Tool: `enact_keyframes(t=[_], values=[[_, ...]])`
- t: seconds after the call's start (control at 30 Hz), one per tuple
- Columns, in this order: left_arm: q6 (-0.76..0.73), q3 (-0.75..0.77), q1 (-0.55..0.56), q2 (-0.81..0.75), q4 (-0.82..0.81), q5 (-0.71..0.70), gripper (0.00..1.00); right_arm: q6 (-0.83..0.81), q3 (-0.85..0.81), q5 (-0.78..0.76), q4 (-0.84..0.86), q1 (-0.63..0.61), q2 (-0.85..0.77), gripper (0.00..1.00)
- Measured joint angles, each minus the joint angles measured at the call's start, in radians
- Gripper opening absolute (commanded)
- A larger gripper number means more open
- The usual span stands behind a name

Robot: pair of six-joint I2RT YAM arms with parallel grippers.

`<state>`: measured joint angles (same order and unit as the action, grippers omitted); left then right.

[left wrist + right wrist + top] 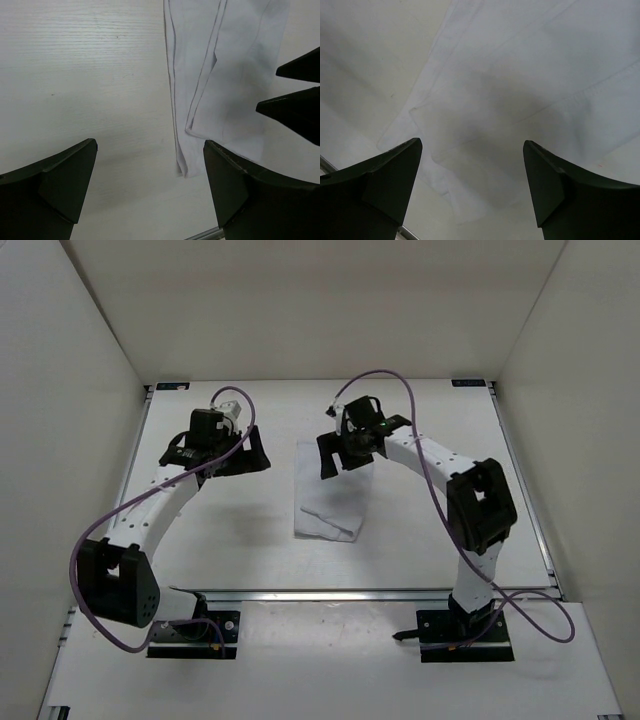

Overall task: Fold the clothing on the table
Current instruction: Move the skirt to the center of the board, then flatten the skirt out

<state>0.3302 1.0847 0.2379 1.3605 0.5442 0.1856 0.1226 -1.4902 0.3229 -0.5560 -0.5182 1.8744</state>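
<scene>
**White cloth lies folded beneath the open right pincer**

White clothing (328, 508) lies flat near the middle of the table (230, 540), folded into a narrow strip with its layered edges stacked. The right pincer (350, 462) hangs over the strip's far end, jaws spread wide and grasping nothing. Its wrist view shows the clothing spread out below and between the two fingers. The left pincer (215, 462) stands apart to the left over bare table, jaws also wide and empty. The strip's long edge runs just beside its right-hand finger (235, 190).
</scene>
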Motion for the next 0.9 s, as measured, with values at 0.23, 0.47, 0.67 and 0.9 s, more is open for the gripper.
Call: enact_keyframes(t=[0.23, 0.47, 0.67, 0.9], values=[[0.000, -0.032, -0.021, -0.027, -0.003, -0.014, 0.99, -0.003, -0.082, -0.116, -0.090, -0.079, 0.126, 0.81], [0.000, -0.063, -0.024, -0.058, 0.003, -0.014, 0.99, 0.005, -0.170, -0.187, -0.118, -0.080, 0.220, 0.82], [0.000, -0.063, -0.025, -0.061, 0.004, -0.014, 0.98, 0.010, -0.263, -0.222, -0.116, -0.079, 0.281, 0.77], [-0.007, -0.065, -0.025, -0.080, 0.012, -0.022, 0.99, 0.006, -0.283, -0.245, -0.116, -0.079, 0.326, 0.39]])
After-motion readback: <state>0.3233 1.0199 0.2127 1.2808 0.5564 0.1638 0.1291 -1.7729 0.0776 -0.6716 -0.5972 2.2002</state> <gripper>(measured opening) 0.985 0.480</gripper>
